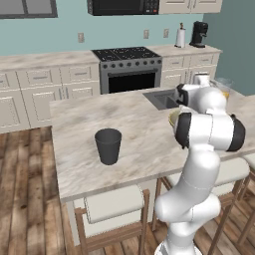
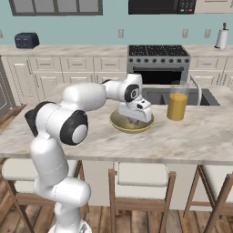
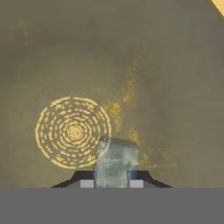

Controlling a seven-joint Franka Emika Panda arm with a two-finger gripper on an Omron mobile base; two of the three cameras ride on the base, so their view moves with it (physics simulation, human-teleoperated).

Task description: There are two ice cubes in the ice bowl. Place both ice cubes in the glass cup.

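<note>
The marble counter [image 2: 195, 136] is carrying everything, with the white arm [image 2: 86, 98] reaching across it from the base. The ice bowl [image 2: 119, 123] is sitting near the counter's middle, just beside a tall glass of orange liquid [image 2: 177, 101]. That glass cup [image 1: 108, 146] is standing close to the bowl. Inside the bowl, the gripper [image 3: 112, 183] is clamping one ice cube [image 3: 116, 159] between its fingertips.

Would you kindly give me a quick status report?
End effector shut on ice cube, down in ice bowl. Glass cup holding orange liquid, close beside bowl. Nothing obstructing.
</note>
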